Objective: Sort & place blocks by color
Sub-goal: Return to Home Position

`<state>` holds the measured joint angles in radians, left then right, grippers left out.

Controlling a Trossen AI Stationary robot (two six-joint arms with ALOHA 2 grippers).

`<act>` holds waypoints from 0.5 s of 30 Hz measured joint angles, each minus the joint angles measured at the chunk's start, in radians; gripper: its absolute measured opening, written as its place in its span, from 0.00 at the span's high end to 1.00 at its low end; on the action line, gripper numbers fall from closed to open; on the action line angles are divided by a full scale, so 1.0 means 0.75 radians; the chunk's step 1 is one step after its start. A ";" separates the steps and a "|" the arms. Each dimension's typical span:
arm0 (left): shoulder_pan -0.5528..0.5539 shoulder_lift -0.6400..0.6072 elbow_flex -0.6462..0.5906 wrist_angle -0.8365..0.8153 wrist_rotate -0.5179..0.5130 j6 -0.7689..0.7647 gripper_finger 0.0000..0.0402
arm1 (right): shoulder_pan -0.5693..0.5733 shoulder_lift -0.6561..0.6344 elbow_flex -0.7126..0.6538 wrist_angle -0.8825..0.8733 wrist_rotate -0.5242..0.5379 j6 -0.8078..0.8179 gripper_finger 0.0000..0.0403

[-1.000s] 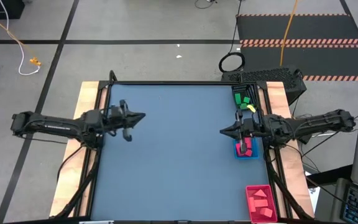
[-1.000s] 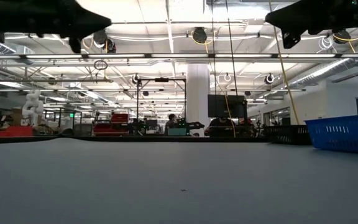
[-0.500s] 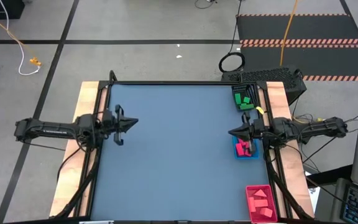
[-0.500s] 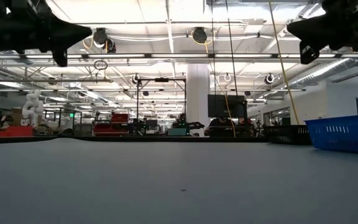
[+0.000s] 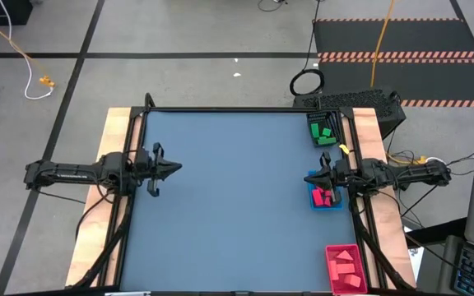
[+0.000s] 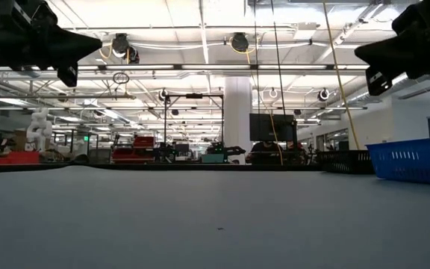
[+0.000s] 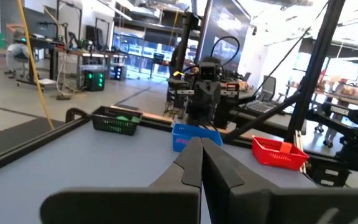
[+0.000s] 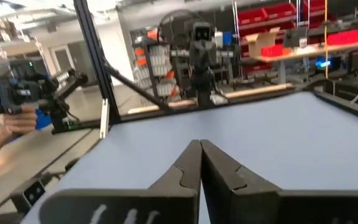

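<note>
Green blocks (image 5: 324, 133) lie in the black tray (image 5: 315, 123) at the table's far right. Red and pink blocks (image 5: 322, 197) lie in the blue tray (image 5: 336, 205) at the right edge. More red blocks (image 5: 346, 267) lie in the red tray (image 5: 330, 251) at the near right. My left gripper (image 5: 176, 168) is shut and empty, raised over the table's left side. My right gripper (image 5: 307, 178) is shut and empty, raised just left of the blue tray. Both show shut in their wrist views, the left (image 7: 201, 144) and the right (image 8: 200, 146).
The blue table top (image 5: 229, 197) lies between the two arms. The three trays stand in a row along the right edge. In the low view the blue tray (image 6: 416, 161) stands at the right. A person's hand (image 8: 17, 121) shows beyond the table in the right wrist view.
Both arms have drawn back outward: my left gripper toward the table's left edge, my right gripper toward the right edge, beside the blue tray. Both have stayed shut and empty.
</note>
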<state>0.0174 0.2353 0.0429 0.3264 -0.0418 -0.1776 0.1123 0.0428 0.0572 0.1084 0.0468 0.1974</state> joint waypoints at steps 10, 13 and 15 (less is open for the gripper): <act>0.000 -0.188 -0.002 -0.170 0.000 0.012 1.00 | 0.001 -0.055 -0.001 -0.062 -0.026 -0.039 1.00; 0.000 -0.195 -0.046 -0.119 -0.001 0.038 1.00 | 0.001 -0.055 -0.001 -0.060 -0.031 -0.040 1.00; 0.000 -0.186 -0.045 -0.135 -0.002 0.050 1.00 | 0.001 -0.055 -0.002 -0.058 -0.031 -0.045 1.00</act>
<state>0.0174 0.0957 0.0095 0.2254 -0.0430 -0.1401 0.1127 0.0017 0.0553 0.0649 0.0238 0.1638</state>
